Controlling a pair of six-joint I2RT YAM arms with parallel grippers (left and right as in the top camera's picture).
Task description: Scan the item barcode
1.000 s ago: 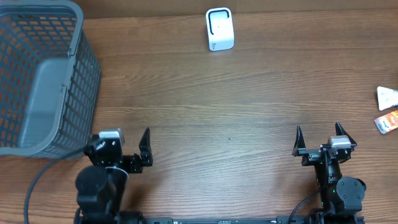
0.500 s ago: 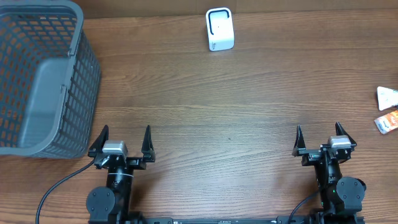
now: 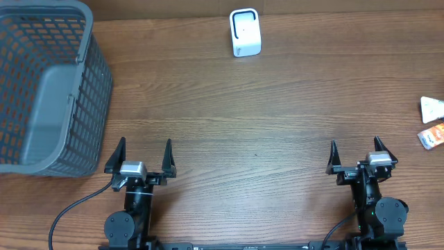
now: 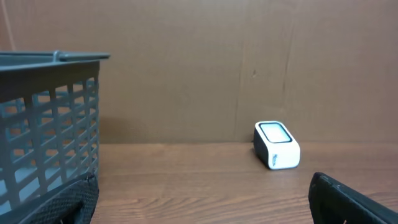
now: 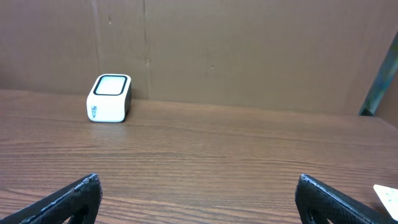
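The white barcode scanner (image 3: 245, 32) with a black-rimmed window stands at the far middle of the table, also visible in the left wrist view (image 4: 277, 145) and the right wrist view (image 5: 109, 98). Two small items lie at the right edge: a white packet (image 3: 431, 109) and an orange one (image 3: 433, 135); no barcode shows on either. My left gripper (image 3: 145, 144) (image 4: 202, 183) is open at the near left, nothing between its fingers. My right gripper (image 3: 355, 144) (image 5: 198, 180) is open at the near right, also empty, a short way left of the packets.
A grey plastic mesh basket (image 3: 97, 76) fills the far left corner, just beyond my left gripper, and its wall (image 4: 50, 118) shows in the left wrist view. A brown cardboard wall runs along the table's far edge. A white packet corner (image 5: 385, 194) peeks in at the lower right.
The left arm has swung from a turned pose to face straight toward the far edge and shifted a little right. The right arm has not moved.
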